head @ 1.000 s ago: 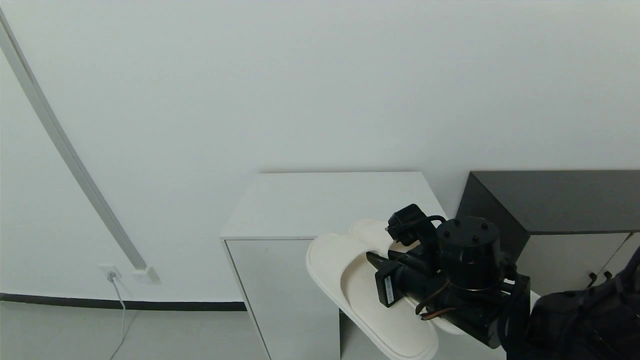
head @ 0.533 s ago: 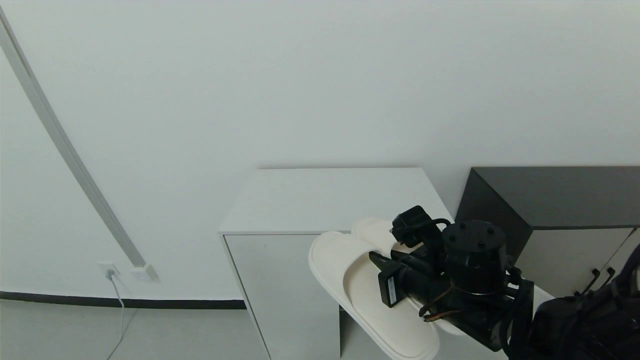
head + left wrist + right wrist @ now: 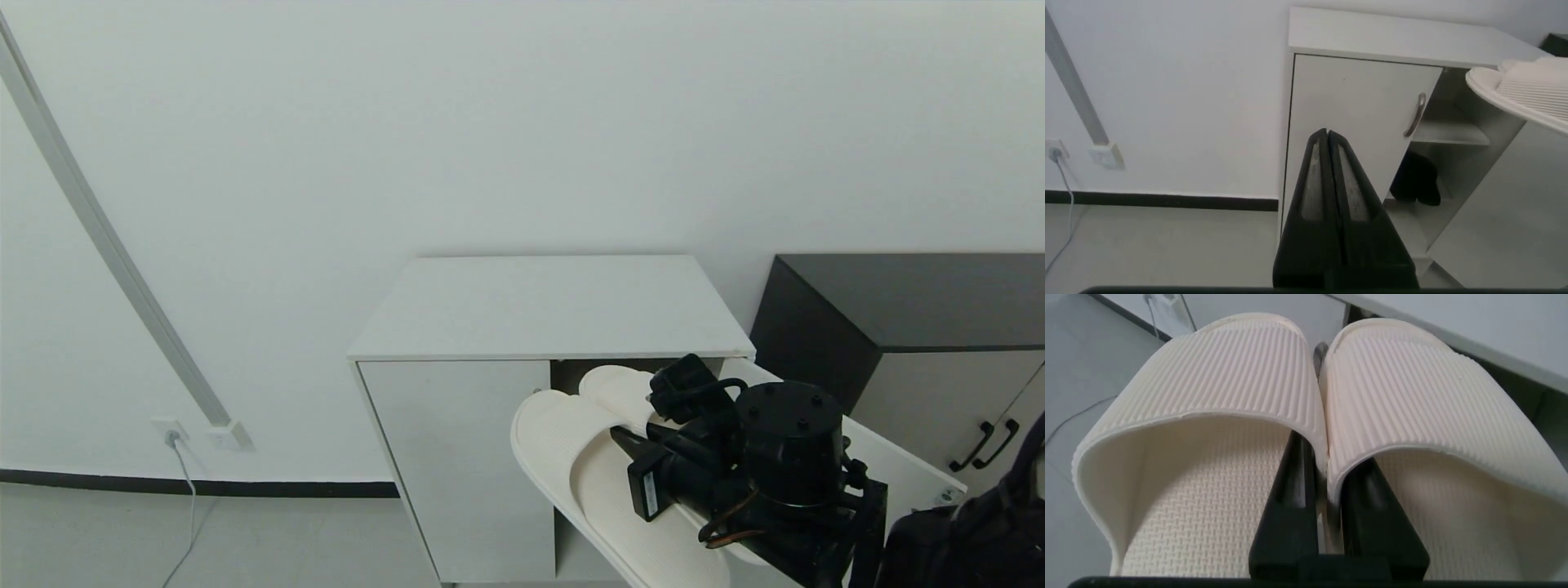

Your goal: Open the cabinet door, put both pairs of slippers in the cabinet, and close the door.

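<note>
at the cabinet [image 3: 539, 306], right jaws pinch the slippers [image 3: 1208, 384] between them; left jaws closed

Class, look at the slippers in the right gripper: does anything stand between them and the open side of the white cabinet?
Nothing visible does. The door is swung wide, and the pair of slippers in the right gripper points toes-first at the opening. A dark object sits low inside, under the shelf.
</note>
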